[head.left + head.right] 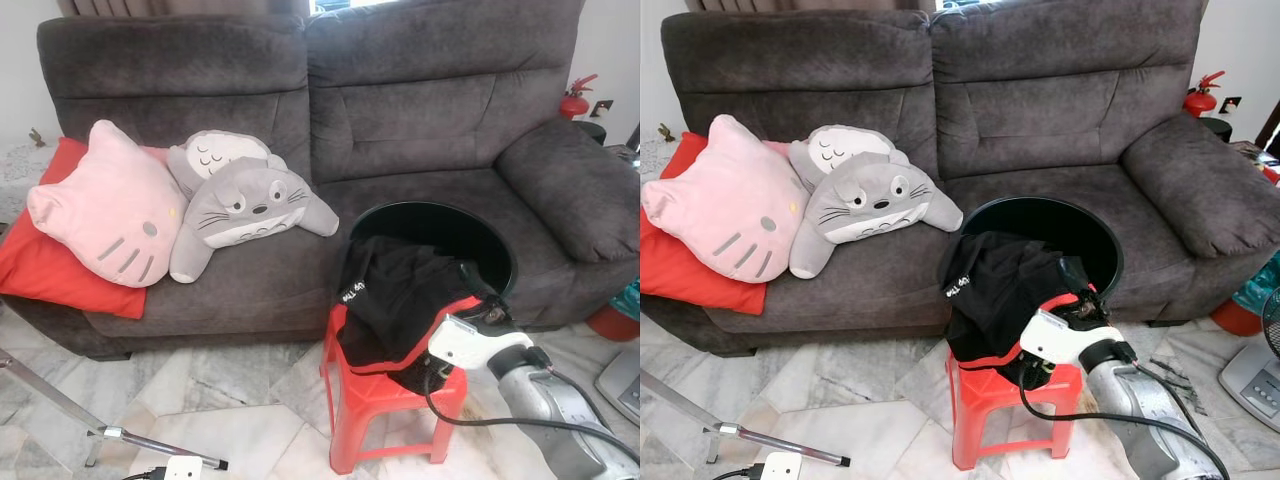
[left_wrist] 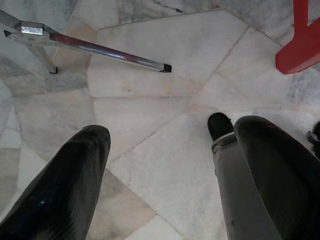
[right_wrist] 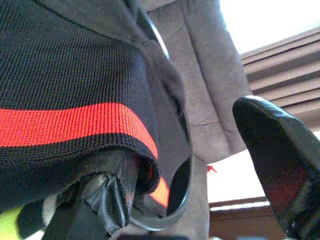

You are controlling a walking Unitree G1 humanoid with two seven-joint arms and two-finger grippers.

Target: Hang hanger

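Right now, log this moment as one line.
right hand: open, at black garment on dark tub's rim | left hand: open, idle over floor | hanger: not identifiable

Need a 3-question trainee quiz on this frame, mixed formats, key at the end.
1. True or false: the black garment with red trim lies draped over the dark tub's rim.
2. Which gripper is at the garment? A) left gripper B) right gripper
3. Fill in: the left gripper hangs open above the marble ____.

Key: 1 true; 2 B, one finger sits under the hem, the other stands apart; 3 floor.
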